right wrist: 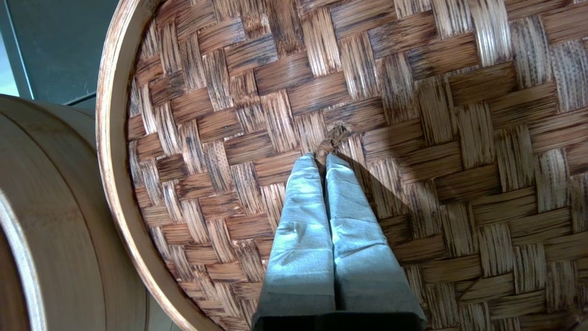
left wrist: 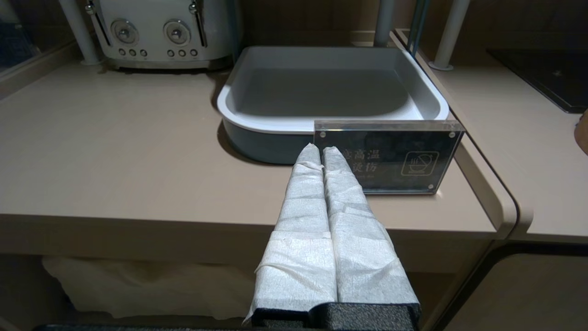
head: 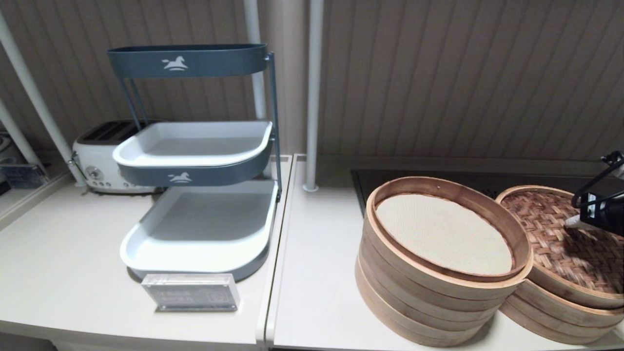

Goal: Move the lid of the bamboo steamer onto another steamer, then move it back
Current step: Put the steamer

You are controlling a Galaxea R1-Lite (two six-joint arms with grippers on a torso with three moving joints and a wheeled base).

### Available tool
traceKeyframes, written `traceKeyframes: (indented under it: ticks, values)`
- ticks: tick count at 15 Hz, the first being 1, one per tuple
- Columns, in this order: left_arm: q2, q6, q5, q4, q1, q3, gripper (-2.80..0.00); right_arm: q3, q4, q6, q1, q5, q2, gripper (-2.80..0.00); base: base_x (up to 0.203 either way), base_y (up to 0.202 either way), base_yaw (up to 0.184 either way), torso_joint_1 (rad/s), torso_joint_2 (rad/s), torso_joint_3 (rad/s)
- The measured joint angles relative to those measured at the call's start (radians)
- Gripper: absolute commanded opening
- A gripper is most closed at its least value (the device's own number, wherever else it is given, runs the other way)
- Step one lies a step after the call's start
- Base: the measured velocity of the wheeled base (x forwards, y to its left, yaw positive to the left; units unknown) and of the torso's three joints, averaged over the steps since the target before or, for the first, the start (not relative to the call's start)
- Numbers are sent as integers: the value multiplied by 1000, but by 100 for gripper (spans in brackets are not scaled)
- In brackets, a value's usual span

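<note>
The bamboo steamer lid (head: pixel 551 243), reddish woven top inside a pale rim, lies over the low two-tier steamer (head: pixel 560 314) at the right edge of the head view. My right gripper (head: pixel 573 223) hangs over the lid's middle. In the right wrist view its wrapped fingers (right wrist: pixel 298 202) are shut, with the small loop handle (right wrist: pixel 334 136) pinched at the tips of the right gripper (right wrist: pixel 321 157). The lid (right wrist: pixel 413 92) fills that view. My left gripper (left wrist: pixel 321 149) is shut on nothing, parked low in front of the counter's edge.
The taller steamer stack (head: pixel 429 297) with a cream liner mat (head: pixel 443 234) stands touching the low steamer's left side. A three-tier tray rack (head: pixel 195 234), an acrylic sign (head: pixel 191 291), a toaster (head: pixel 97 161) and four white poles (head: pixel 312 97) are further left. A dark cooktop (head: pixel 370 180) lies behind.
</note>
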Motion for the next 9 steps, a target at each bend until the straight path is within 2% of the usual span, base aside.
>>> traceKeyframes:
  ticks: [9]
  values:
    - [0,0,0,0,0,0,-280,-5,3,-9,-10,-3,30,-280,0,0,0,0,0,0]
